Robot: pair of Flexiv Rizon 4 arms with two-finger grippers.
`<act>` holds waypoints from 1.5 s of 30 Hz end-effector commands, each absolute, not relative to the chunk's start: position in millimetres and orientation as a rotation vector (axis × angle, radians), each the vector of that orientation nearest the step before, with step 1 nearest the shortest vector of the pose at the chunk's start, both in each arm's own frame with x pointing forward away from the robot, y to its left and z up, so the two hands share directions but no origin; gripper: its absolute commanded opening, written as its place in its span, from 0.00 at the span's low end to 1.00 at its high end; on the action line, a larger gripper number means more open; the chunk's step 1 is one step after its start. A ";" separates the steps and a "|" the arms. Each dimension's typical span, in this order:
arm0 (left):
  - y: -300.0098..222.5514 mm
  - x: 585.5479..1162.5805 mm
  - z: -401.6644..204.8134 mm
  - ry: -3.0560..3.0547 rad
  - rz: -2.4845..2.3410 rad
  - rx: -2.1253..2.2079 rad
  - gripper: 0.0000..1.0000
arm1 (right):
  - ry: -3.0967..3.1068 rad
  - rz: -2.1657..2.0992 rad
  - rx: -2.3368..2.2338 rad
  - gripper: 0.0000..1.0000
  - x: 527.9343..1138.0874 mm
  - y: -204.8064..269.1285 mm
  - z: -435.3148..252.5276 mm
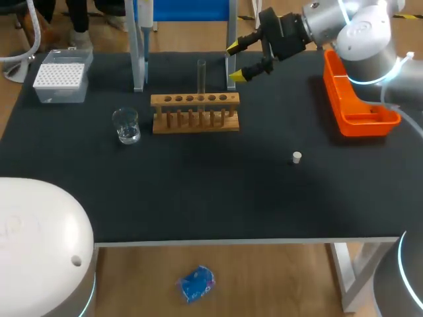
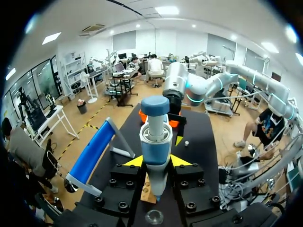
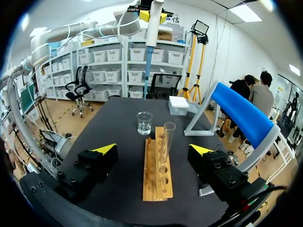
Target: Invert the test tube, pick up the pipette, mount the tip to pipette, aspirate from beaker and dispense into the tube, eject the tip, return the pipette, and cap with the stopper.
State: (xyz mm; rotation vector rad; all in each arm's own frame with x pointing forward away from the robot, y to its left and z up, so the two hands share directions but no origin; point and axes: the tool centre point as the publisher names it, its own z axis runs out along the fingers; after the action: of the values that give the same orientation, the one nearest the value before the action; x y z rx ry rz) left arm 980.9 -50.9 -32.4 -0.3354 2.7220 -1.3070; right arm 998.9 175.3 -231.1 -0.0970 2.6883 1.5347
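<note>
My left gripper [image 2: 155,161] is shut on the blue and white pipette [image 2: 155,142], held upright high over the table's back left. In the right wrist view the pipette [image 3: 152,33] hangs from that gripper [image 3: 150,13], its thin lower end above the glass beaker [image 3: 144,123]. The clear test tube [image 1: 201,78] stands upright in the wooden rack [image 1: 195,112]. My right gripper [image 1: 241,61] is open and empty, hovering behind the rack's right end; in its own view the tube [image 3: 166,139] and rack [image 3: 157,170] lie ahead of its fingers. A small white stopper [image 1: 297,157] lies on the mat.
The beaker [image 1: 125,125] sits left of the rack. A clear box of tips [image 1: 61,80] is at the back left. An orange bin [image 1: 357,99] stands at the right edge. The blue pipette stand [image 3: 241,116] rises behind the rack.
</note>
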 end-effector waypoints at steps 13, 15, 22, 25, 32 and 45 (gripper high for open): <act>-92.1 1006.7 -8.9 2.708 -1.331 -0.280 0.00 | 2.688 1.535 -0.098 1.00 998.7 174.8 -231.4; -100.5 1007.8 -5.2 2.706 -1.335 -0.265 0.00 | 2.688 1.535 -0.098 1.00 998.7 174.8 -231.4; -128.0 1008.6 3.8 2.681 -1.363 -0.249 0.00 | 2.688 1.535 -0.098 1.00 998.7 174.8 -231.4; -135.4 1008.8 3.9 2.669 -1.377 -0.230 0.00 | 2.688 1.535 -0.098 1.00 998.7 174.8 -231.4; -143.3 1011.1 5.1 2.644 -1.403 -0.214 0.00 | 2.688 1.535 -0.098 1.00 998.7 174.8 -231.4; -160.3 1015.8 4.5 2.631 -1.440 -0.178 0.00 | 2.688 1.535 -0.098 1.00 998.7 174.8 -231.4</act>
State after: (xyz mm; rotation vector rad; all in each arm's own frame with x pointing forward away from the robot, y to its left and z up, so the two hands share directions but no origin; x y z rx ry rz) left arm 1011.5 -156.8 7.2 -0.1845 2.6318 -1.4309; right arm 998.9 175.4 -231.2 -0.0970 2.6882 1.5348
